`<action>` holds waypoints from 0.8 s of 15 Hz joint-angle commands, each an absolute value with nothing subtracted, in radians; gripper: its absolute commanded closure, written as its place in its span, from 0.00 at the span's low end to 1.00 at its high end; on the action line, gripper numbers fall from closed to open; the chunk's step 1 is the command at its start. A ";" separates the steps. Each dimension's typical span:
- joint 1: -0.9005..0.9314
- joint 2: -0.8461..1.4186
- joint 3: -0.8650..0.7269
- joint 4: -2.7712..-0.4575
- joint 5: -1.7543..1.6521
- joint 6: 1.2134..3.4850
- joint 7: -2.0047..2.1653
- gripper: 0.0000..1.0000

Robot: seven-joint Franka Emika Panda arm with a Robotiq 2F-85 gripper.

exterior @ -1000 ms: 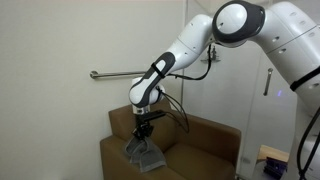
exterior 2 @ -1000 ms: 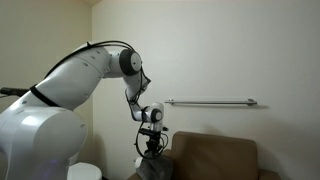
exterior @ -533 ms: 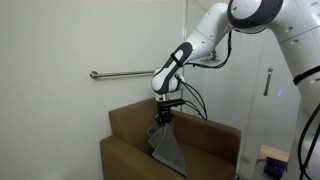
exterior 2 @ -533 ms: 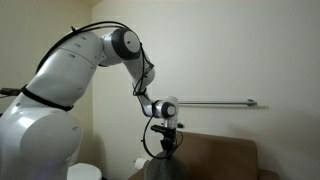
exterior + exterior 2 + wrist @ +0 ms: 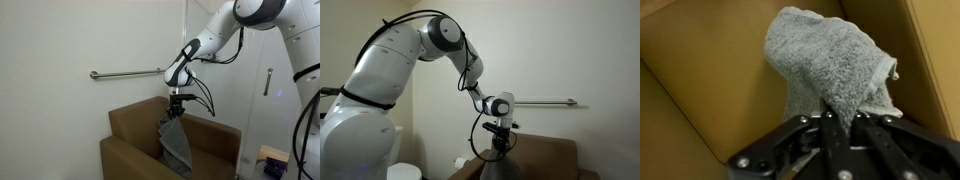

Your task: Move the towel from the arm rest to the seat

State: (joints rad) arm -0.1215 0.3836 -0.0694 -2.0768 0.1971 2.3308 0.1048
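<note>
Gripper [image 5: 178, 110] is clamped shut on the top edge of the grey towel [image 5: 177, 146], which hangs down from it over the brown armchair [image 5: 125, 122] (wrist view: towel [image 5: 835, 70] bunched above the fingers [image 5: 828, 135], brown upholstery behind). A grab rail [image 5: 125, 73] runs along the wall behind the chair back, and arm cabling loops beside the wrist. In an exterior view the towel [image 5: 502, 170] and armchair [image 5: 545, 160] are cut off at the frame edge; whether the lower end touches the seat cannot be determined

Both exterior views distant, sharing armchair [image 5: 125, 128] [image 5: 555, 160] — wrist view close, downward.
</note>
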 commanded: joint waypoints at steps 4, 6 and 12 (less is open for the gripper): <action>-0.204 0.296 -0.004 -2.138 0.425 2.305 -0.150 0.96; -0.174 0.345 -0.028 -2.097 0.397 2.315 -0.106 0.96; -0.174 0.351 -0.026 -2.096 0.404 2.314 -0.114 0.92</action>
